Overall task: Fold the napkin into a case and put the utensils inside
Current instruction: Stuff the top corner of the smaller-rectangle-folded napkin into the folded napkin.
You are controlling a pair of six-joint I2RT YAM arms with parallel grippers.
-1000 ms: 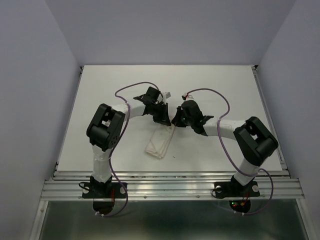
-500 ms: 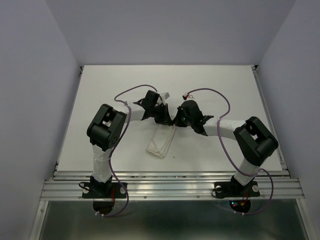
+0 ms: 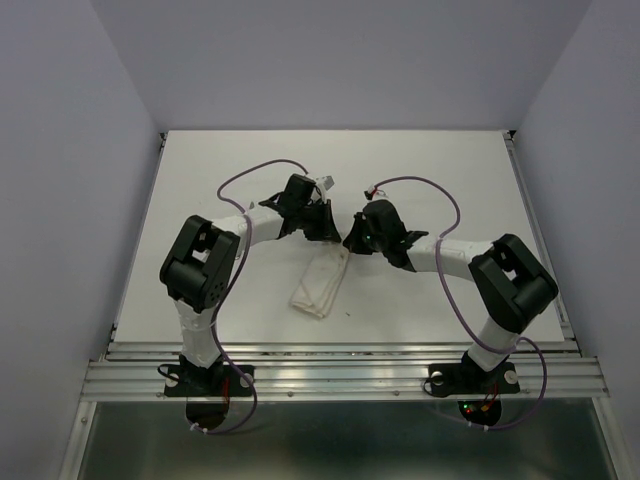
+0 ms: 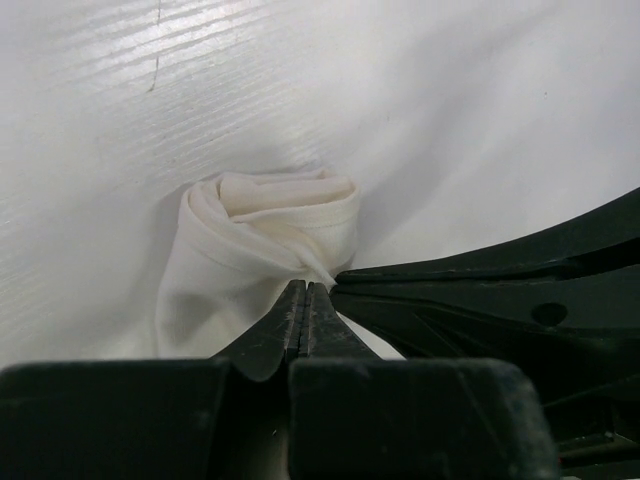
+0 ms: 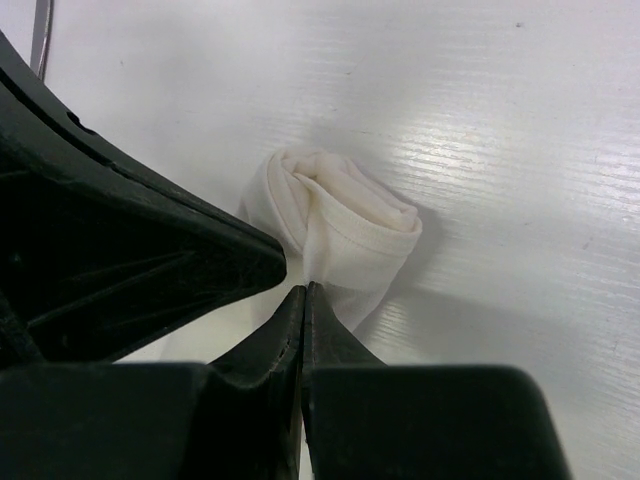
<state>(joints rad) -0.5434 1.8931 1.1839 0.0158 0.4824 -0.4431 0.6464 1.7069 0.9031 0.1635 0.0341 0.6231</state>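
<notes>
The napkin (image 3: 320, 283) lies as a narrow, layered white case on the table, running from the centre toward the near edge. Its far end is lifted and bunched. My left gripper (image 3: 324, 234) is shut with its tips pinching that bunched end (image 4: 262, 236). My right gripper (image 3: 349, 242) comes in from the other side, also shut, its tips at the same end of the napkin (image 5: 345, 222). The two grippers almost touch; the right one (image 4: 500, 290) shows in the left wrist view and the left one (image 5: 130, 250) in the right wrist view. The utensils are out of view.
The white tabletop (image 3: 450, 170) is bounded by lavender walls on three sides, with a metal rail (image 3: 340, 365) along the near edge where the arm bases stand. Purple cables (image 3: 420, 185) loop above both forearms.
The left arm's elbow has swung to the left and its wrist has turned slightly. Both grippers stay shut at the napkin's far end, and the napkin has barely moved.
</notes>
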